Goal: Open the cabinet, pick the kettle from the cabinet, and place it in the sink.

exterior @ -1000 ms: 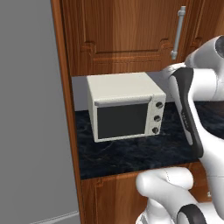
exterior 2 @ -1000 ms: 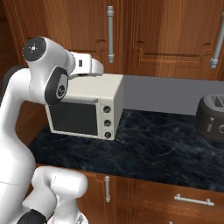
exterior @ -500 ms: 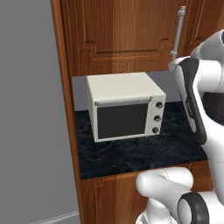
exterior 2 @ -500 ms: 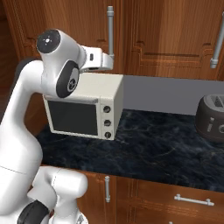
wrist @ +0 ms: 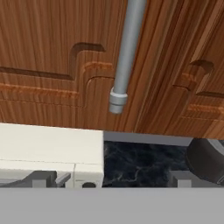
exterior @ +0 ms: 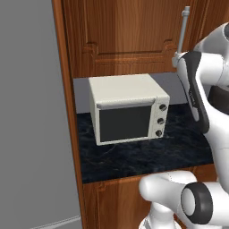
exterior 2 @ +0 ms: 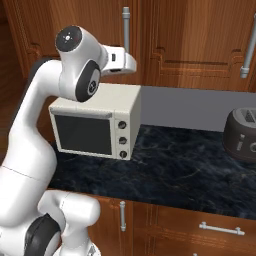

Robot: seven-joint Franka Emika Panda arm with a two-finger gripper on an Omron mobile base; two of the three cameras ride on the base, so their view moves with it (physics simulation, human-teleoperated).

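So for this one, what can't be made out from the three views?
- Kettle: nothing to see, the cabinet door is shut.
- Handle: top cut off by the hand view's upper edge.
- Dark appliance: cut by the right base view's edge.

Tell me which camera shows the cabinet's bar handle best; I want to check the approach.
The hand view: the grey bar handle runs large down the middle, its lower end cap sharp against the cabinet door. The left base view shows it thin, partly behind the arm; the right base view shows its upper part above the wrist.
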